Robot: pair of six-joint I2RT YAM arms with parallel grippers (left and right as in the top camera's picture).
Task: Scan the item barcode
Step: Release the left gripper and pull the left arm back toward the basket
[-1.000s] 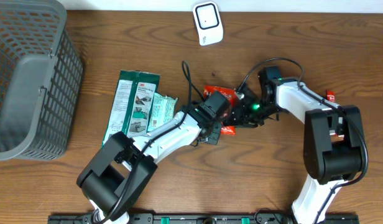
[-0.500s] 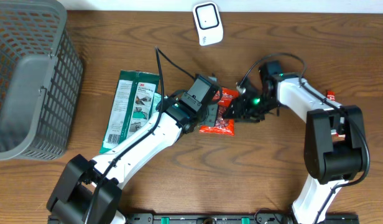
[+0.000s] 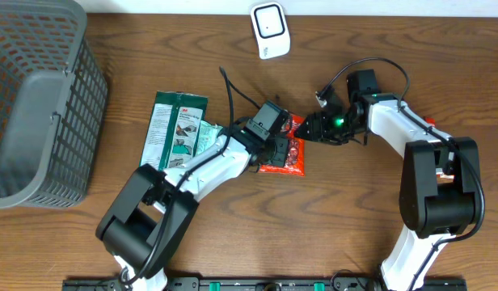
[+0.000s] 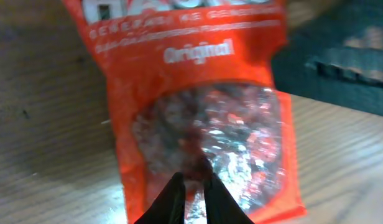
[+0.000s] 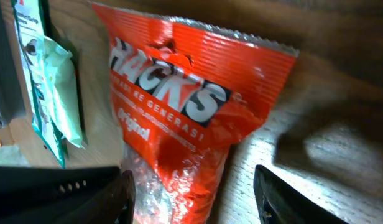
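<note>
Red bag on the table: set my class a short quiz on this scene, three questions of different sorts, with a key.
1. True or false: the left end effector is shut on the red bag.
2. Overhead, what lies left of the bag? A green packet; B cup; C bowl.
3. Fill in: the right end effector is ____.
Key: 1 false; 2 A; 3 open.

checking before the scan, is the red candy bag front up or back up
Front up: the red candy bag shows its Hacks logo and clear window to both wrist cameras; no barcode in view.
</note>
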